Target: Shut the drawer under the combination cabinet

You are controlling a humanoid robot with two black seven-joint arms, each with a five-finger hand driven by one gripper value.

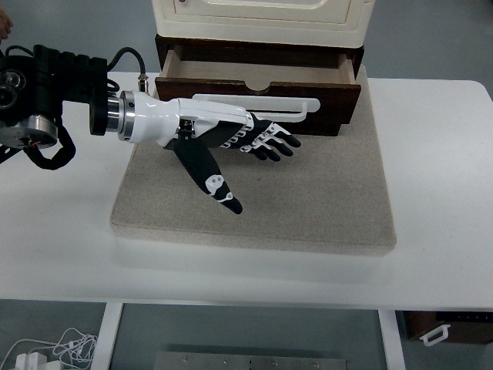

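While drawer [258, 86] at twelve o'clock stands pulled out of cabinet [262, 19], closing remains undone; left hand [231, 142], fingers extended and empty, hovers at front panel.

The cabinet [262, 21] is cut off by the top edge, so only its lowest part shows. The left robot hand [231, 142] covers part of the drawer [258, 86] front and part of its white handle [296, 104]. The drawer's inside is in shadow; whether anything lies in it cannot be told. The arm [38, 96] runs out at the left edge. Under the counter [439, 154], a brown object [451, 327] at the lower right and white cables [46, 351] at the lower left are cropped.
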